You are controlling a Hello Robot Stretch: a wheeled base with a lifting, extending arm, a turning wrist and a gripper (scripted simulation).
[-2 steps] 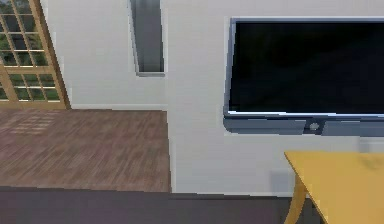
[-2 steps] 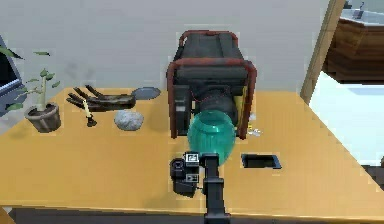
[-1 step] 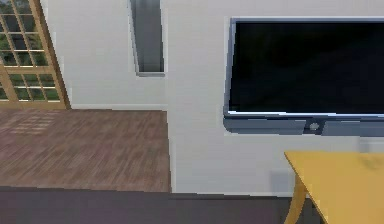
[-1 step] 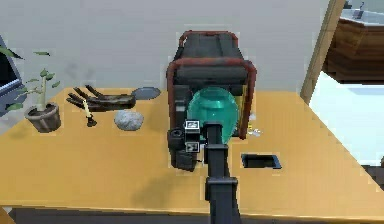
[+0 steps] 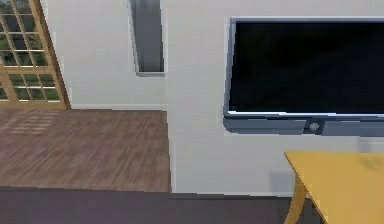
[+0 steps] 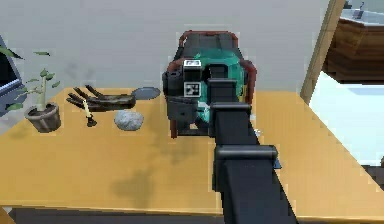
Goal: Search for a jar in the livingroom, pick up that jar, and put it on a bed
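Presently, item one: a small grey rounded lump [image 6: 128,120] is lying on the yellow table [image 6: 80,170], too blurred to call a jar. My gripper [image 6: 80,98] is sitting near it; whether it is holding anything, I cannot tell. My arm [image 6: 245,160] is hiding part of a teal box [image 6: 222,62]. Black marks on my white squares [image 6: 192,89] are showing too small to read.

There are one potted plant [image 6: 40,100] left of the gripper [image 6: 80,99], one grey lump [image 6: 128,120] beside it, one teal box [image 6: 222,62] and two white marker squares [image 6: 190,87] to its right, one wooden table [image 6: 100,170] beneath, and one wall television [image 5: 305,65].
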